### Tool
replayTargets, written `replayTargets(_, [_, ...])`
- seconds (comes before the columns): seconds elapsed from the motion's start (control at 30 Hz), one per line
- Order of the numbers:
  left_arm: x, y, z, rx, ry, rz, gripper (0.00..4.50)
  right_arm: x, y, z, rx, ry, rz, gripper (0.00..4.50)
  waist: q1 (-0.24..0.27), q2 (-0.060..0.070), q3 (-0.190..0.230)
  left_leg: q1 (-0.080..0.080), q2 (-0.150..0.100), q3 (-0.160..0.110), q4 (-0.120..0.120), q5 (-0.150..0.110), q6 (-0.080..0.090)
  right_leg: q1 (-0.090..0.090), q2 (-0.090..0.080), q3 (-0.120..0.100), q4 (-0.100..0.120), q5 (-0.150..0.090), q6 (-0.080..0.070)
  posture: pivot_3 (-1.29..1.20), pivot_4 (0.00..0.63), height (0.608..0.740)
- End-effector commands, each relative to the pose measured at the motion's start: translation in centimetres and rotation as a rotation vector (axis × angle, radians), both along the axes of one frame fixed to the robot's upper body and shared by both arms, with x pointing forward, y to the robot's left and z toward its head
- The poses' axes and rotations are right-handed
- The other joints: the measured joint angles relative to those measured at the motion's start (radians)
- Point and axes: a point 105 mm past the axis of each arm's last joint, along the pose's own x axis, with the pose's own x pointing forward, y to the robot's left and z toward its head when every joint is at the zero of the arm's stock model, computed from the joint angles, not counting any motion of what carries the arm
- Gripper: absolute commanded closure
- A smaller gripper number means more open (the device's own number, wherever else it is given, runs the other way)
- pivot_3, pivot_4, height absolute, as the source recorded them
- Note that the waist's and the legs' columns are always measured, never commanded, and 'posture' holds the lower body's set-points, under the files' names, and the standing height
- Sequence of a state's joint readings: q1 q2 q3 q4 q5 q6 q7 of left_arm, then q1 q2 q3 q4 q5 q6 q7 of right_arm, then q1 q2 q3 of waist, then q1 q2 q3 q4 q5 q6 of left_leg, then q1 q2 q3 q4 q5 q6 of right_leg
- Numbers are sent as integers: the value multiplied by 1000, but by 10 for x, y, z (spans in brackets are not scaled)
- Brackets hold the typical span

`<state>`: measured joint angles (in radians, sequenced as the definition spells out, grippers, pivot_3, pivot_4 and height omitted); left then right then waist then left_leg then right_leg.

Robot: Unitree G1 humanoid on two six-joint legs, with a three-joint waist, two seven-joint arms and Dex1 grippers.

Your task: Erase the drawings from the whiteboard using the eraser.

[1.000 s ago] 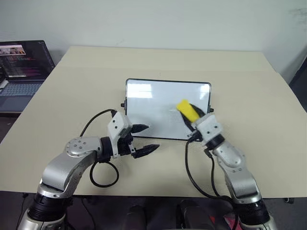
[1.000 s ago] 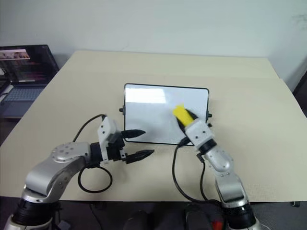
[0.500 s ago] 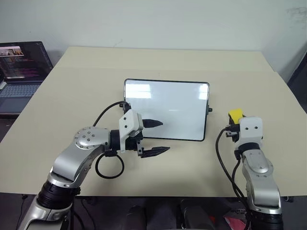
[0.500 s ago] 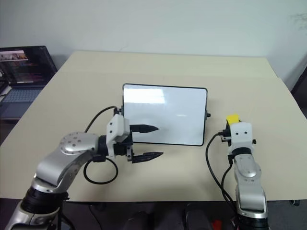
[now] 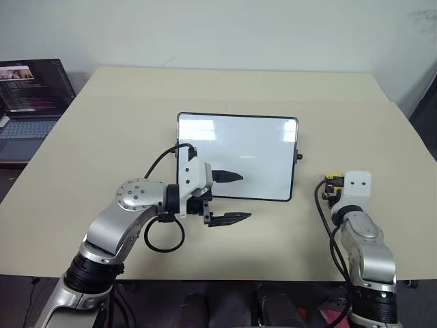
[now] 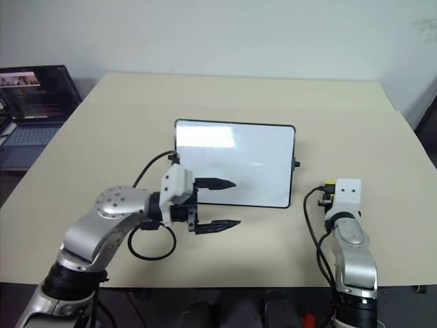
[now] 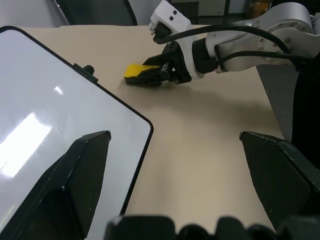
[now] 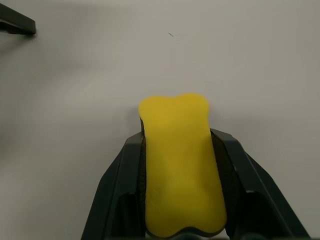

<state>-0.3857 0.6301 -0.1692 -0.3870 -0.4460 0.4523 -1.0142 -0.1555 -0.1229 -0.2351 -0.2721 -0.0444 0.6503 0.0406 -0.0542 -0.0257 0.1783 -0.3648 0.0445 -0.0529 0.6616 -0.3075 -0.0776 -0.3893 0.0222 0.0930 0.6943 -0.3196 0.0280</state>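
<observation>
The whiteboard [image 5: 235,154] lies flat at the table's centre, black-framed; its surface looks plain white with glare, and the drawings are out of view. My right gripper [image 8: 176,137] is shut on the yellow eraser [image 8: 180,170], low over the table to the right of the board. The eraser [image 7: 136,71] also appears in the left wrist view, apart from the board's right edge. My left gripper [image 5: 242,196] is open at the board's near edge, one finger over the white surface, the other over the table, with nothing between them.
An open laptop [image 5: 31,102] sits off the table's far left corner. The beige table [image 5: 102,137] stretches wide around the board. Black cables loop under both wrists near the front edge.
My right gripper carried the eraser off the board, rightward and down to the table beside it. My left gripper shifted slightly right along the board's near edge.
</observation>
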Motion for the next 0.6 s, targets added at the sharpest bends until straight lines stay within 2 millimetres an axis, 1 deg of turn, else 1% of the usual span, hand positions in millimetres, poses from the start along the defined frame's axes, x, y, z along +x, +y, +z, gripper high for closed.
replayTargets(0.03, [-2,-3,5,-12,-23,-11,0,2,-8,8,14,-35,-26,3073,0,0,0,0,0,0,0,0,0,0,0,0,0,0,0,0,150,740])
replayTargets(0.17, [-2,-2,5,-15,-20,-7,0,3,-12,7,45,-39,-47,3073,0,0,0,0,0,0,0,0,0,0,0,0,0,0,0,0,150,740])
replayTargets(0.23, [-3,-2,5,-16,-19,-8,0,3,-14,7,54,-45,-57,2332,0,0,0,0,0,0,0,0,0,0,0,0,0,0,0,0,150,740])
replayTargets(0.27, [-3,-2,5,-16,-19,-9,0,3,-14,7,56,-45,-56,2111,0,0,0,0,0,0,0,0,0,0,0,0,0,0,0,0,150,740])
replayTargets(0.33, [-4,-2,5,-16,-21,-14,0,3,-13,6,61,-45,-52,1441,0,0,0,0,0,0,0,0,0,0,0,0,0,0,0,0,150,740])
replayTargets(0.43, [-5,-3,7,-18,-27,-22,0,1,-12,5,66,-48,-47,293,0,0,0,0,0,0,0,0,0,0,0,0,0,0,0,0,150,740])
replayTargets(0.47, [-5,-3,8,-20,-29,-23,0,0,-11,6,63,-55,-46,28,0,0,0,0,0,0,0,0,0,0,0,0,0,0,0,0,150,740])
replayTargets(0.5, [-6,-4,10,-22,-32,-23,0,-2,-11,9,51,-69,-47,28,0,0,0,0,0,0,0,0,0,0,0,0,0,0,0,0,150,740])
replayTargets(0.57, [-3,-3,12,-34,-46,0,0,-6,1,31,-38,-160,-3,28,0,0,0,0,0,0,0,0,0,0,0,0,0,0,0,0,150,740])
replayTargets(0.6, [-2,-2,13,-38,-50,10,0,-8,6,38,-63,-192,12,28,0,1,0,0,0,0,0,0,0,0,0,0,0,0,0,0,150,740])
